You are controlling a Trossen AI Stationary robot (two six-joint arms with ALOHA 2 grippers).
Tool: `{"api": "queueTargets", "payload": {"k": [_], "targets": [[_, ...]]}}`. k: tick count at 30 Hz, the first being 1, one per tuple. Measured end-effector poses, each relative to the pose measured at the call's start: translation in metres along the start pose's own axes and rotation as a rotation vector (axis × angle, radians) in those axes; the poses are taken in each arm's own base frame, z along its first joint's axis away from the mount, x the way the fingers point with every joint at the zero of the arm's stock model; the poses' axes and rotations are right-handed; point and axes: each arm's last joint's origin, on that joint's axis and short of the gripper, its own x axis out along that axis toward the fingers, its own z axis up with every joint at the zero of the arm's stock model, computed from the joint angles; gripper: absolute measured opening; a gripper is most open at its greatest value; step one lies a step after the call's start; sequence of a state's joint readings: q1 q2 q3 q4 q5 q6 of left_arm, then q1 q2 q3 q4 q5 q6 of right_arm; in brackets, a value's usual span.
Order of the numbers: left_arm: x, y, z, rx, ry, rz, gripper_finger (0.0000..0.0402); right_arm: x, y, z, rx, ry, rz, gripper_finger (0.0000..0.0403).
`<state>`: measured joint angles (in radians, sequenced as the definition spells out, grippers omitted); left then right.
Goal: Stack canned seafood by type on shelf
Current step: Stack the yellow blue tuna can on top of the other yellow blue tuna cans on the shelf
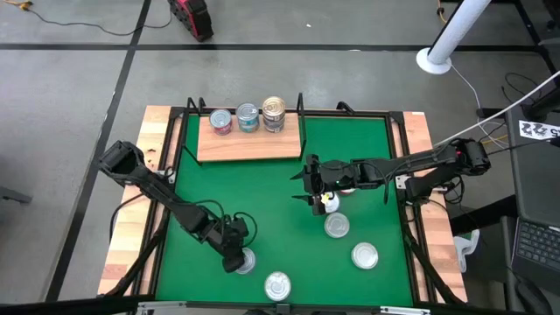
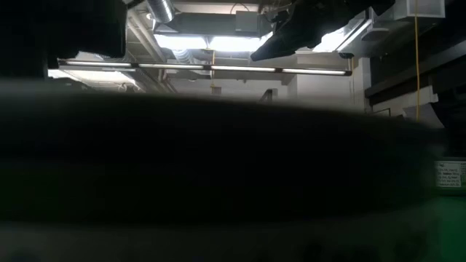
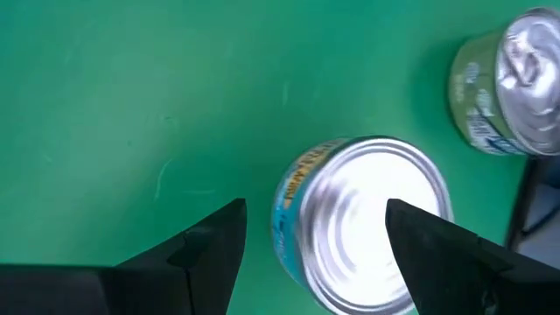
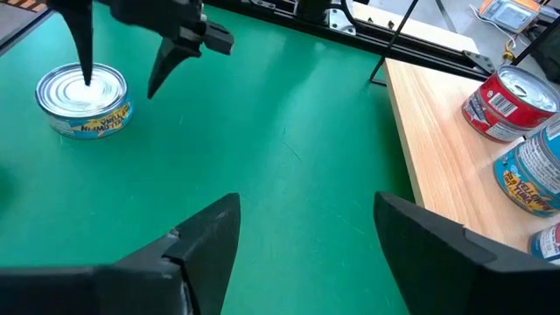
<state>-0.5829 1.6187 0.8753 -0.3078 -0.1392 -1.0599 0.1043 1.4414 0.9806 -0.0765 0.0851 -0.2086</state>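
Observation:
The shelf [image 1: 249, 144] is a light wooden board at the far side of the green mat [image 1: 262, 192]. On it stand a red tin [image 1: 221, 122], a blue tin [image 1: 248, 117] and a gold tin [image 1: 274, 114]. My left gripper [image 1: 236, 254] is open at the mat's near left, slanting down over a blue-teal tin [image 3: 363, 227] that stands upright on the mat. In the right wrist view one left finger [image 4: 85, 52] is above the tin's lid [image 4: 83, 87] and the other is beside the tin. My right gripper [image 4: 306, 210] hangs open over the mat's middle with nothing between its fingers.
More tins stand on the mat: one [image 1: 329, 202] just under my right arm, one [image 1: 337, 227] nearer, one [image 1: 365, 255] at the near right, one [image 1: 277, 285] at the near edge. A black rail [image 1: 175, 157] frames the mat. Something dark and close fills most of the low view.

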Motion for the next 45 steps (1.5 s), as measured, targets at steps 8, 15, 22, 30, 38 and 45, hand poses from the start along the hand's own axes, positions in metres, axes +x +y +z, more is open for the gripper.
{"api": "queueTargets", "payload": {"k": [8, 15, 22, 30, 38, 45], "targets": [[0.010, 0.006, 0.003, -0.012, 0.006, 0.047, 0.0265, 0.014, 0.004, -0.005, 0.026, 0.005, 0.062, 0.0262], [0.010, 0.008, 0.002, -0.023, 0.004, 0.075, 0.0262, 0.038, 0.012, -0.015, 0.028, 0.010, 0.168, 0.0262], [0.010, 0.009, 0.002, -0.026, 0.007, 0.084, 0.0231, 0.057, 0.015, -0.022, 0.019, -0.012, 0.186, 0.0262], [0.010, 0.014, 0.007, -0.038, -0.024, 0.116, 0.0202, 0.070, 0.017, -0.026, 0.017, -0.037, 0.181, 0.0262], [0.012, 0.029, 0.029, -0.015, -0.080, 0.175, 0.0179, 0.070, 0.017, -0.026, 0.017, -0.040, 0.180, 0.0262], [0.013, 0.049, 0.053, 0.041, -0.105, 0.230, 0.0167, 0.070, 0.017, -0.026, 0.017, -0.039, 0.180, 0.0262]]}}
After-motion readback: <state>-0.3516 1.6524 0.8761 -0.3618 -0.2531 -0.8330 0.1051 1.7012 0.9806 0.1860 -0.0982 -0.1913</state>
